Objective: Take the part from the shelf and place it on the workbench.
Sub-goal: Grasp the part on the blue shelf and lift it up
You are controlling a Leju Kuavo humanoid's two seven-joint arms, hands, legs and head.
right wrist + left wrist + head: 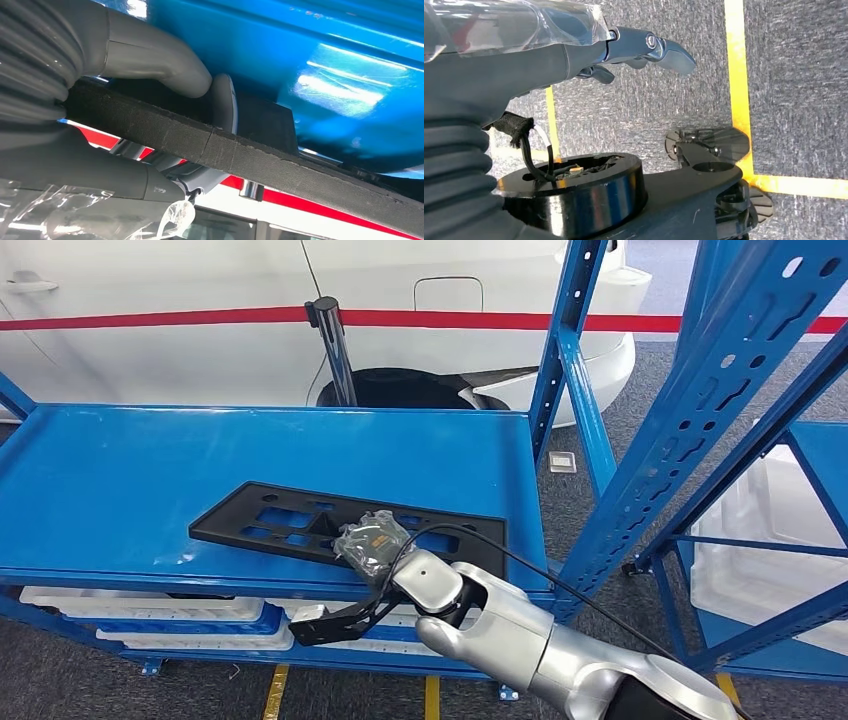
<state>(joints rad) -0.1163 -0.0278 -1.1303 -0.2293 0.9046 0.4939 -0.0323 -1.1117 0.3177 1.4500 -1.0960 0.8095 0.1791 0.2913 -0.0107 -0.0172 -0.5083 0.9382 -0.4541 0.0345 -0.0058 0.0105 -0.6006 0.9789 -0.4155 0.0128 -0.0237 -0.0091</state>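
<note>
The flat black plastic part with rectangular cut-outs (330, 523) lies on the top deck of the blue metal shelf (120, 470), near the deck's front edge, in front of a white car behind a red barrier belt. The right hand (372, 543) (wrapped in clear film) grips the part's front edge, thumb (165, 65) on one face, fingers (150, 182) on the other. The left hand (644, 47) hangs over grey carpet (794, 75), fingers extended, holding nothing.
</note>
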